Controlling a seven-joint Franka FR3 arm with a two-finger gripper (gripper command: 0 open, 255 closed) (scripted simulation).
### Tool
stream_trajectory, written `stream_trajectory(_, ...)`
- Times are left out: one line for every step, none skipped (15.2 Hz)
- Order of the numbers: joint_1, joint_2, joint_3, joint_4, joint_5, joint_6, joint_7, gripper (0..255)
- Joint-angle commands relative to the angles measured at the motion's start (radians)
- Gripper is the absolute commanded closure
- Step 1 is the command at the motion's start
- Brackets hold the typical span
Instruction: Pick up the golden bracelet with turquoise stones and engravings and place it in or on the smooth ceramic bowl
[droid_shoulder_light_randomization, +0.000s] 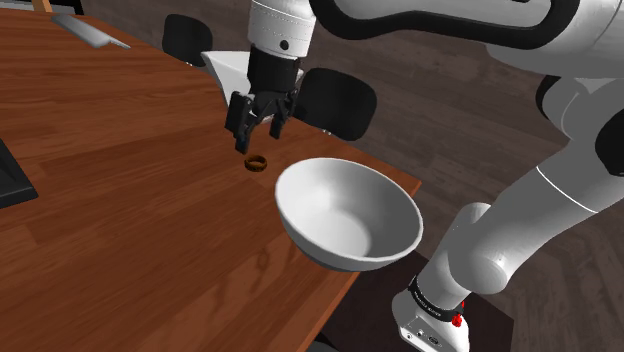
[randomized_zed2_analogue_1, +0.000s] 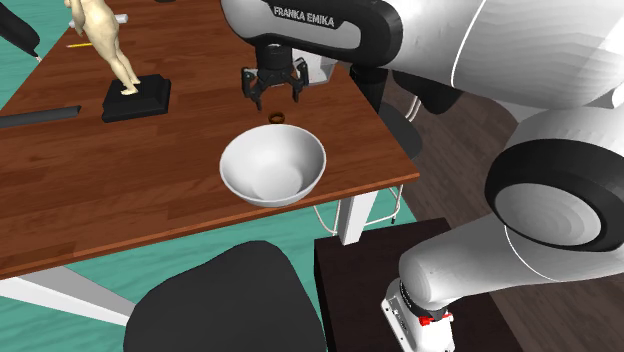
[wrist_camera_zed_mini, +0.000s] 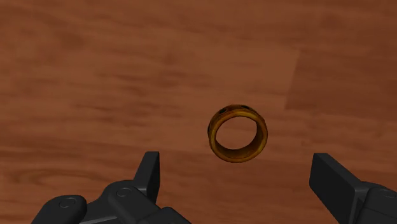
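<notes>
Claw (droid_shoulder_light_randomization: 258, 136) wide over bracelet (wrist_camera_zed_mini: 236, 154); close too high and you'll clip its rim, skidding it across worktop (wrist_camera_zed_mini: 95, 76).

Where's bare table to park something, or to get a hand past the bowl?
Free: wide bare wood of the table between the bowl and the statuette's black base. Crowded: right beside the bowl, where the bracelet lies under the open gripper.
</notes>
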Motion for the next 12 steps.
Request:
stream_trajectory(0.001, 0.003, 0.003, -0.023, -0.001, 0.026, 0.001, 0)
stream_trajectory(0.002, 0.002, 0.004, -0.038, 0.000, 0.040, 0.001, 0)
stream_trajectory(0.002, 0.001, 0.004, -0.051, 0.000, 0.053, 0.001, 0)
stream_trajectory(0.003, 0.001, 0.006, -0.073, 0.001, 0.074, 0.000, 0)
stream_trajectory(0.003, 0.001, 0.005, -0.073, 0.001, 0.074, 0.000, 0)
stream_trajectory(0.003, 0.001, 0.006, -0.073, 0.001, 0.074, 0.000, 0)
stream_trajectory(0.003, 0.001, 0.006, -0.073, 0.001, 0.074, 0.000, 0)
stream_trajectory(0.003, 0.001, 0.006, -0.073, 0.001, 0.074, 0.000, 0)
stream_trajectory(0.003, 0.001, 0.006, -0.073, 0.001, 0.074, 0.000, 0)
stream_trajectory(0.003, 0.001, 0.006, -0.073, 0.001, 0.074, 0.000, 0)
stream_trajectory(0.003, 0.001, 0.006, -0.073, 0.001, 0.074, 0.000, 0)
stream_trajectory(0.003, 0.001, 0.005, -0.073, 0.001, 0.074, 0.000, 0)
